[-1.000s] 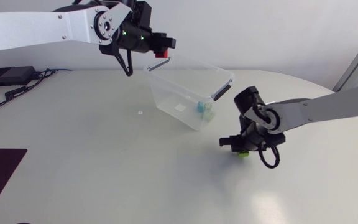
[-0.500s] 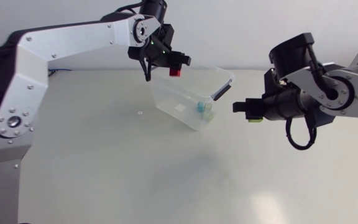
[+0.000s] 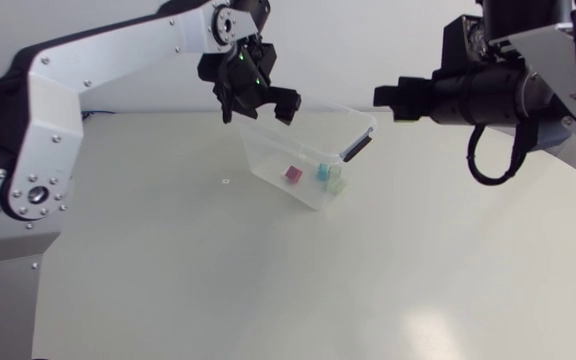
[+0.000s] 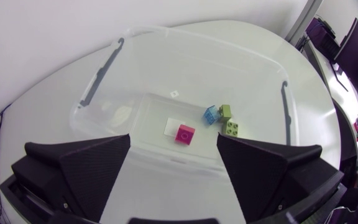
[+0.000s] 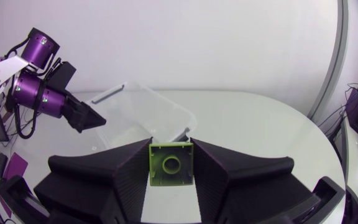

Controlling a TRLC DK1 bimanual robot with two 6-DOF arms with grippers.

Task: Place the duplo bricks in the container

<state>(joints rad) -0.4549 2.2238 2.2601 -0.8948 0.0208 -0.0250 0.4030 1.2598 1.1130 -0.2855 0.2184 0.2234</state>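
Note:
A clear plastic container [image 3: 359, 121] stands at the back middle of the table. Inside it lie a red brick [image 3: 293, 173], a blue brick [image 3: 322, 172] and two pale green bricks [image 3: 336, 181]. My left gripper [image 3: 264, 101] hangs open over the container's left rim, holding nothing. Its wrist view looks straight down into the container [image 4: 185, 38], with the red brick [image 4: 184, 133], the blue brick [image 4: 212, 115] and two green bricks [image 4: 232, 128] below the left gripper [image 4: 173, 147]. My right gripper [image 3: 387, 97] is raised to the container's right, shut on a green brick [image 5: 171, 163].
Black latch handles [image 3: 357, 148] sit on the container's ends. A small mark [image 3: 225, 181] lies on the white table left of the container. The table's curved edge [image 3: 572, 176] runs down the right side.
My left gripper opened above the container and the red brick dropped inside. The right arm rose from the table with the green brick and now holds it high beside the container.

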